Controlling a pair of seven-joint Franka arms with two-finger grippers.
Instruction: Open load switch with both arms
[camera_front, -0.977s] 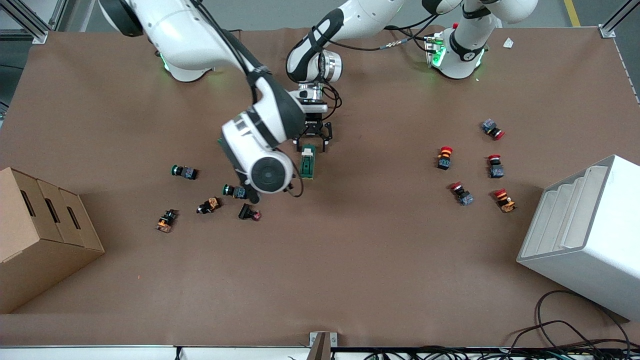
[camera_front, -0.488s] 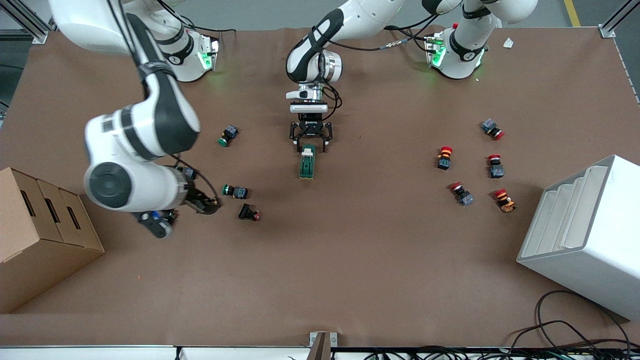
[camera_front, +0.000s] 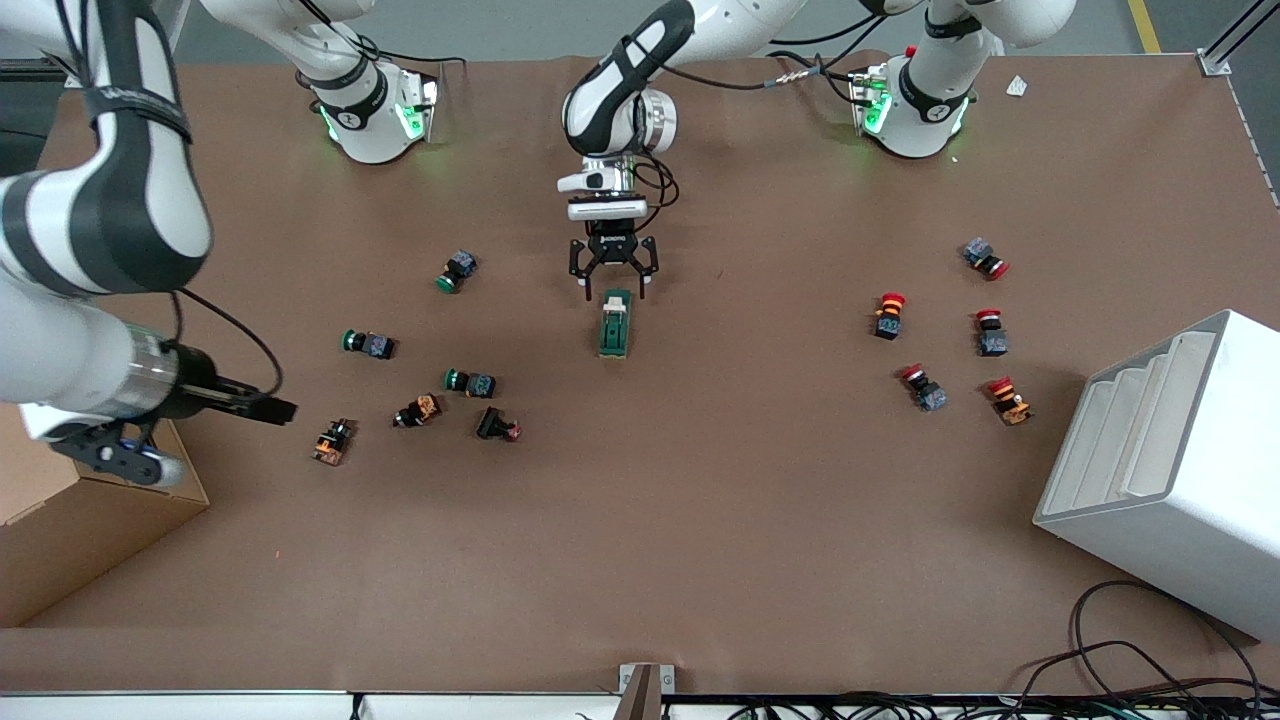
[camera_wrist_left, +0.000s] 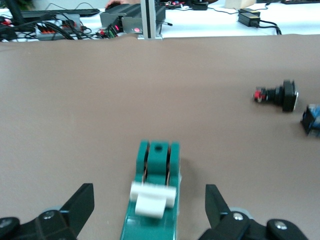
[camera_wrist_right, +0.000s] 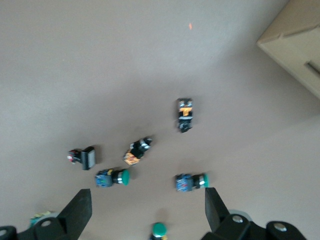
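over load switch (camera_front: 614, 323): left gripper (camera_front: 611, 283), spread.

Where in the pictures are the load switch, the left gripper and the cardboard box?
load switch (camera_front: 614, 324), front view, on the middle of its green body.
left gripper (camera_front: 612, 285), front view, midway between its open fingertips.
cardboard box (camera_front: 90, 520), front view, on its bare brown side.

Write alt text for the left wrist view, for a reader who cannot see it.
The dark-green load switch with its white toggle lies on the brown table, centred between the open fingers of the left gripper, which do not touch it. A black push button lies farther off.
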